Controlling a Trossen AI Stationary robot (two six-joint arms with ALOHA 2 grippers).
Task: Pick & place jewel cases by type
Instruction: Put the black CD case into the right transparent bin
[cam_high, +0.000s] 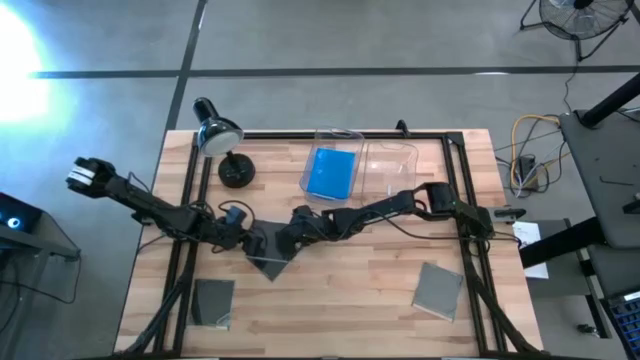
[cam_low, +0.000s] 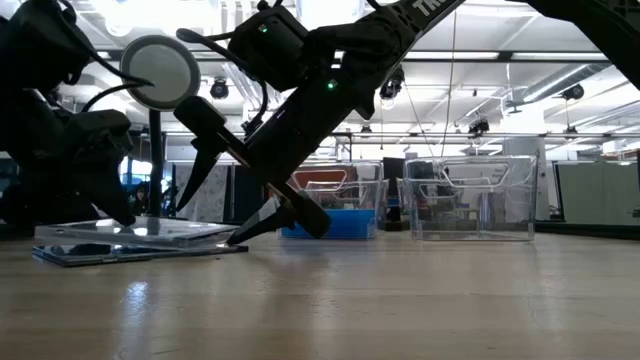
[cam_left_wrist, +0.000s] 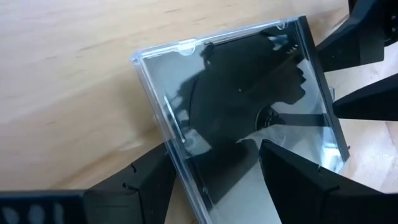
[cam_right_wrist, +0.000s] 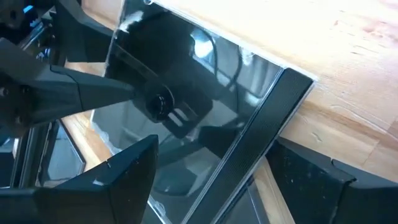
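Both grippers meet at one dark case (cam_high: 268, 250) lying near the table's (cam_high: 350, 290) centre, toward its left. Your left gripper (cam_high: 243, 238) stands spread, a finger (cam_left_wrist: 140, 183) on each side of one end of the case, not visibly clamping it. Your right gripper (cam_high: 297, 232) is likewise spread; its fingers (cam_right_wrist: 118, 171) bracket the opposite edge. In the low view the case (cam_low: 135, 235) appears to sit on a second flat case, though the angle is too shallow to be sure.

Blue cases (cam_high: 331, 172) already lie in the left bin (cam_high: 310, 160); the right bin (cam_high: 392, 165) looks empty. Two more dark cases rest flat near the front edge, one left (cam_high: 213, 300), one right (cam_high: 438, 289).

Risks from here:
- Both arms crowd one case; closing them together may wedge or crack it, or let fingers collide.
- A thin, slick case gripped by its edge may pivot and slip during the lift.
- If two cases are stacked, the lower one may drag along.
- The lamp (cam_high: 218, 135) stands close behind your left arm.
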